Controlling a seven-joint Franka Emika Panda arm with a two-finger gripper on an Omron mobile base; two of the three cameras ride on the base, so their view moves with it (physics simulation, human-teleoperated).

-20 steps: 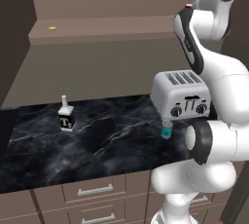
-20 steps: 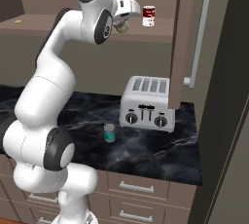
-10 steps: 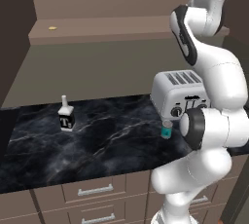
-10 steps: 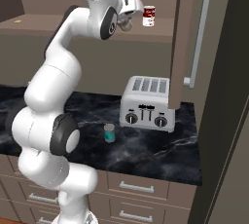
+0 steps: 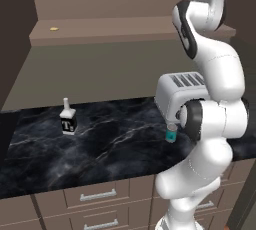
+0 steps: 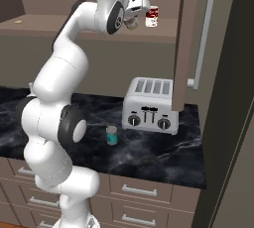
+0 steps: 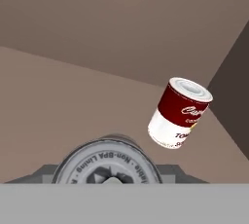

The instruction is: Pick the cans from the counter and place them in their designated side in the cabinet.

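Note:
My gripper is raised to the cabinet shelf and is shut on a can. In the hand view the can's silver lid sits right at the bottom between the jaws, and its label is hidden. A red-and-white can stands on the shelf just ahead of it and to the right, apart from the held can. The teal-blue can stands upright on the black marble counter, in front of the toaster.
A silver toaster stands at the counter's right end. A small dark bottle stands at the left. The open cabinet door hangs just right of the red-and-white can. A tiny yellow thing lies far left on the shelf.
The hand has moved a little to the right along the shelf, closer to the red-and-white can, and the elbow has swung. The jaws stay shut on the can.

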